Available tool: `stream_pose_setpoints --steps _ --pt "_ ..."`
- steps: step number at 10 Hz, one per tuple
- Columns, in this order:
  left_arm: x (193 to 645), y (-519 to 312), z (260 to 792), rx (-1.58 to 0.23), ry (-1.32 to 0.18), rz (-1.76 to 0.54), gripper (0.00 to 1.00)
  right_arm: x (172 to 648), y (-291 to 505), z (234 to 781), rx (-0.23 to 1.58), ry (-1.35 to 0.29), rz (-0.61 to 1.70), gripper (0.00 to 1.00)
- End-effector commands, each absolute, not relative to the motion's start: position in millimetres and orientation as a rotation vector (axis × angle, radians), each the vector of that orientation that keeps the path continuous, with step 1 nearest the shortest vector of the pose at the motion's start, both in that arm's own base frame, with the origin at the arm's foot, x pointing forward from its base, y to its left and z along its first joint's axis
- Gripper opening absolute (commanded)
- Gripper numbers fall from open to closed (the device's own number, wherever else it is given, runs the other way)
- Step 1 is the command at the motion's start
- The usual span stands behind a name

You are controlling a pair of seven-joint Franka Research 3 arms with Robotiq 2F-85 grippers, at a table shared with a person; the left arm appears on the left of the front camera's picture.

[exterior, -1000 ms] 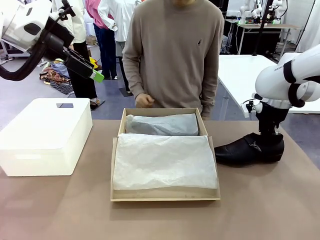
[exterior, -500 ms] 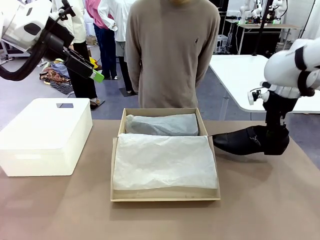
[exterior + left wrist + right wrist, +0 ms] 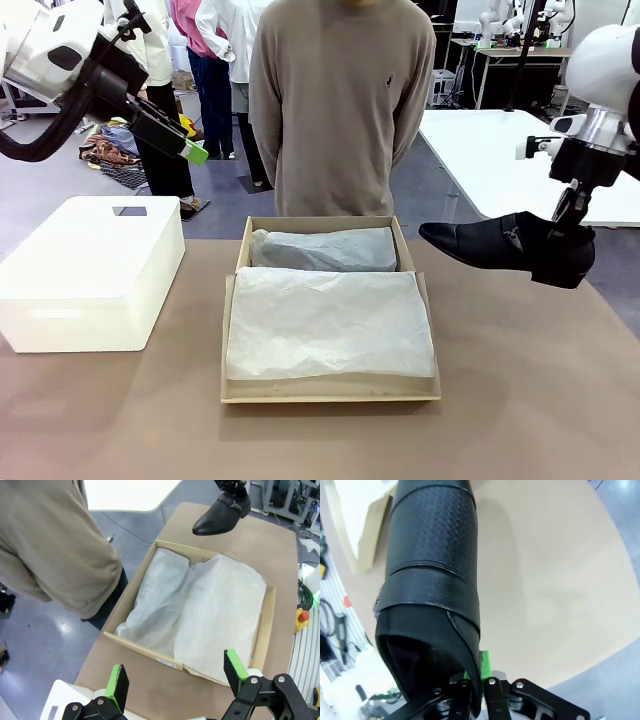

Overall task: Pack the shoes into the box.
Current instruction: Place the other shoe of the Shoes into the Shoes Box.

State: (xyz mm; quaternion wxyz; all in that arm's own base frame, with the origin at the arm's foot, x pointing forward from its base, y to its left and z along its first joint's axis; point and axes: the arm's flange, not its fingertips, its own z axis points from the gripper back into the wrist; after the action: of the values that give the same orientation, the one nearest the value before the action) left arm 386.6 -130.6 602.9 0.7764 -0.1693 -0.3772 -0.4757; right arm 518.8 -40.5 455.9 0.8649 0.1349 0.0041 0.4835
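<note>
Holding: your right end effector [image 3: 572, 212] is clamped on the heel collar of one shoe [image 3: 505, 248], which hangs above the surface [image 3: 520, 400] near its right edge, likely to clear the box [image 3: 330, 393] wall. Long axis near level, toe pointing left at the box. Left end effector [image 3: 192, 152]: wide, empty.

Our black left gripper [image 3: 192, 151] hangs raised at ten o'clock, fingers spread wide. Our right gripper [image 3: 566, 222], at three o'clock, pinches the glossy black leather shoe [image 3: 495, 244] by its heel.
</note>
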Motion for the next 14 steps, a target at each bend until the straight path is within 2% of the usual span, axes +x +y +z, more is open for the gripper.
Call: stream_pose_setpoints --steps 1,2,8,12,14 --pt "387.0 -128.2 599.4 -0.383 -0.830 -1.048 1.00 516.4 -38.7 467.5 0.313 -0.012 0.961 0.00" --pt "387.0 -128.2 599.4 -0.383 -0.830 -1.048 1.00 512.8 -38.7 467.2 0.265 -0.027 1.015 0.00" --pt "387.0 -128.2 599.4 -0.383 -0.830 -1.048 1.00 517.4 -40.6 454.5 0.296 0.014 0.993 0.00" --pt "387.0 -128.2 599.4 -0.383 -0.830 -1.048 1.00 501.9 9.6 494.2 0.315 -0.077 0.616 0.00" --pt "387.0 -128.2 599.4 -0.383 -0.830 -1.048 1.00 494.1 37.1 509.3 0.309 -0.070 0.408 0.00"
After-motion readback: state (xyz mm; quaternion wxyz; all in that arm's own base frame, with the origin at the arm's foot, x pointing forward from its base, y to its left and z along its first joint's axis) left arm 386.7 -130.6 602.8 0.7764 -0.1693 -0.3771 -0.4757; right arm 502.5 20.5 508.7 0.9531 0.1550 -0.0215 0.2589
